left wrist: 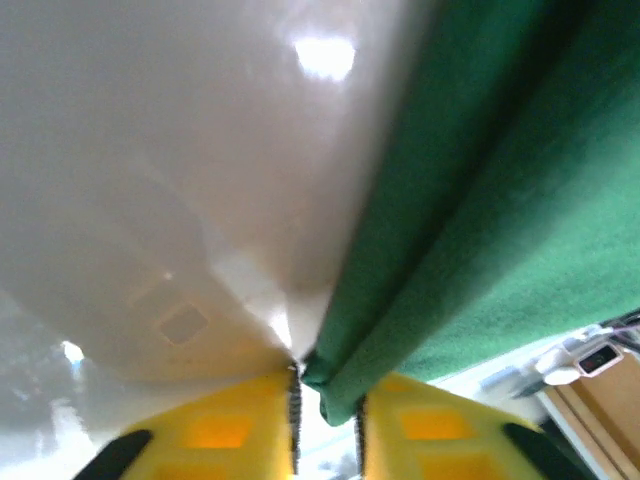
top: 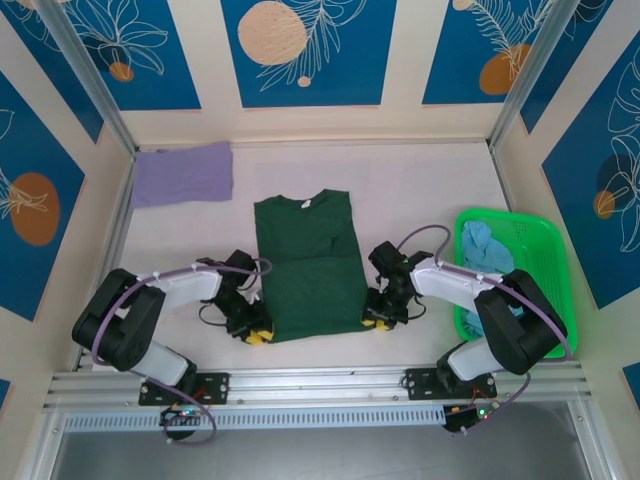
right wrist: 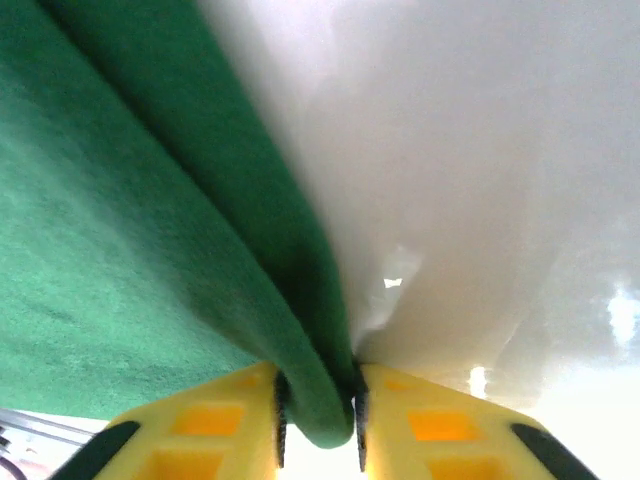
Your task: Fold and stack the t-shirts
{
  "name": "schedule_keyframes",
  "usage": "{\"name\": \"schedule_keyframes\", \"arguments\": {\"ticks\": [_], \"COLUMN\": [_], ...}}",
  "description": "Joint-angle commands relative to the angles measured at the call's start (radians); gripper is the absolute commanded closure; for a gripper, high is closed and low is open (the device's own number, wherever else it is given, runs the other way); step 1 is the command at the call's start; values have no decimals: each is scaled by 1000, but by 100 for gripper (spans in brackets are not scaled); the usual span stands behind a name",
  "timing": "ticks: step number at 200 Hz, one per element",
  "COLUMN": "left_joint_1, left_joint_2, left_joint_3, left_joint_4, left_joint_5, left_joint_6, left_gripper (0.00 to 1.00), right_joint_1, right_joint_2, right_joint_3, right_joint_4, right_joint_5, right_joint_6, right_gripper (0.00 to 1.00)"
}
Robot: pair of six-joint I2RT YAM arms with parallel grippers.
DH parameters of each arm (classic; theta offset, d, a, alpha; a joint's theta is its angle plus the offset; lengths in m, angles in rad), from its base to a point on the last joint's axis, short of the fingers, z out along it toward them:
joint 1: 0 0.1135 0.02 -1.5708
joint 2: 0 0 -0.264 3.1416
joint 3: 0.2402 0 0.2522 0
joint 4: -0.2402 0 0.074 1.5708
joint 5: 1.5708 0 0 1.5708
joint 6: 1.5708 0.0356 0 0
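The dark green t-shirt (top: 305,262) lies flat mid-table with its sleeves tucked in, forming a long rectangle with the collar at the far end. My left gripper (top: 255,333) sits at its near left corner and my right gripper (top: 375,318) at its near right corner. In the left wrist view the yellow fingers (left wrist: 220,430) of the left gripper (left wrist: 326,390) pinch the green hem (left wrist: 335,385). In the right wrist view the right gripper (right wrist: 317,390) is shut on a folded green edge (right wrist: 320,400) that fills the gap. A lavender t-shirt (top: 183,173) lies folded at the back left.
A bright green plastic basket (top: 545,245) stands at the right edge and holds light blue shirts (top: 483,245). Metal frame posts and patterned walls ring the white table (top: 420,190). A rail runs along the near edge.
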State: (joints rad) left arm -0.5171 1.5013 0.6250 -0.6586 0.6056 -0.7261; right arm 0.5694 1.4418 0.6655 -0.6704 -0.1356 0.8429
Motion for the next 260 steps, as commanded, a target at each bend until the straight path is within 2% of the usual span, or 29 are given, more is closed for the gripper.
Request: {"name": "schedule_keyframes", "arguments": {"ticks": [1, 5, 28, 46, 64, 94, 118, 157, 181, 198, 233, 260], "left_joint_1": [-15, -14, -15, -16, -18, -24, -24, -26, -22, -10, 43, 86], "left_joint_2": [17, 16, 15, 11, -25, -169, -240, -322, -335, -316, -243, -155], "left_joint_3": [26, 34, 85, 107, 115, 106, 79, 111, 181, 260, 422, 535], "left_joint_4": [28, 21, -44, -103, -193, -343, -404, -444, -439, -433, -384, -340], "left_joint_5": [-103, -117, -180, -190, -184, -123, -6, 74, 70, 36, -21, -64], "left_joint_6": [-36, -36, -9, 34, 79, 132, 141, 129, 111, 100, 46, -4], "left_gripper": [95, 100, 100, 100, 100, 100, 100, 100, 100, 100, 100, 100], "right_joint_1": [2, 2, 6, 11, 58, 198, 303, 387, 367, 317, 112, -39], "right_joint_2": [28, 27, 6, -7, -37, -138, -234, -331, -350, -350, -304, -190], "right_joint_3": [-19, -16, -3, -2, -15, -37, -55, -33, 47, 114, 252, 378], "right_joint_4": [-34, -35, -48, -68, -76, -101, -129, -183, -255, -295, -344, -410], "right_joint_5": [13, 11, 8, -6, -36, -69, -58, -29, -1, 0, -50, -113], "right_joint_6": [-7, -5, 11, 35, 83, 226, 360, 484, 464, 429, 345, 316], "right_gripper": [85, 88, 100, 100, 100, 100, 100, 100, 100, 100, 100, 100]}}
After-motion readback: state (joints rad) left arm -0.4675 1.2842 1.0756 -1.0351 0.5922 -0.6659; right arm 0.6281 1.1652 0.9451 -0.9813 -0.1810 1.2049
